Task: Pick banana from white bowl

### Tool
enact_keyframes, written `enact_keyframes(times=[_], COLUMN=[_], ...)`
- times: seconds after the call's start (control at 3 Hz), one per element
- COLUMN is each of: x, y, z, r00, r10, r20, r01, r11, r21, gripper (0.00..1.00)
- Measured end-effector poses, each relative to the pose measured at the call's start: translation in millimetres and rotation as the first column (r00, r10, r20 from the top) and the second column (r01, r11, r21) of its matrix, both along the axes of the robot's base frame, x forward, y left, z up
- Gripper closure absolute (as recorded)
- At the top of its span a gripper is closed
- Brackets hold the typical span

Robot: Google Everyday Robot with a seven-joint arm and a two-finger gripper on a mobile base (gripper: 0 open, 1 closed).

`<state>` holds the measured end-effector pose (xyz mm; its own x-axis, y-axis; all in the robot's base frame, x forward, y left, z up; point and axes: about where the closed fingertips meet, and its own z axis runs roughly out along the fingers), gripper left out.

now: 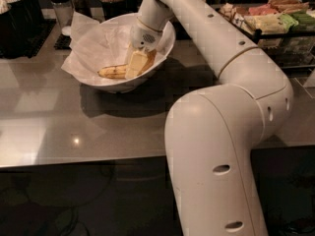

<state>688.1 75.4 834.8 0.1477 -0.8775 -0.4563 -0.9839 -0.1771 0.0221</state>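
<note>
The gripper (134, 70) is reaching into the bowl (166, 37) near the table's (74, 124) far edge, meeting the banana (112, 72) that is lying inside. I cannot tell whether it is gripping.

Gripper (134, 68) in white bowl (165, 44), at banana (111, 72)

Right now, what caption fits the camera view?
Gripper inside the white bowl, at the banana.

Surface (59, 127): grey, glossy (one light glint (76, 140) near the front).
Below it: dark.
Far right: rack of snack packets (275, 21).
Claw (135, 65): above the Surface's far side.
</note>
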Motion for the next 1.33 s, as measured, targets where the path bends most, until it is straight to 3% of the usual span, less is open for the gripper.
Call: enact_keyframes(times=[0.33,0.67,1.0,1.33], x=[-0.4,-2.9,-10.5,-31.0], y=[-1.8,-2.6,-3.4,1.1], z=[-0.1,16.0,56.3,108.2], r00=[1.0000,0.9990,0.9898,0.9692], r10=[-0.007,-0.005,0.008,0.054], r20=[0.003,0.044,0.143,0.240], r01=[0.007,0.006,-0.008,-0.061], r11=[1.000,1.000,1.000,0.998], r21=[-0.008,-0.006,0.006,0.022], gripper=[0.81,1.00,1.00,1.00])
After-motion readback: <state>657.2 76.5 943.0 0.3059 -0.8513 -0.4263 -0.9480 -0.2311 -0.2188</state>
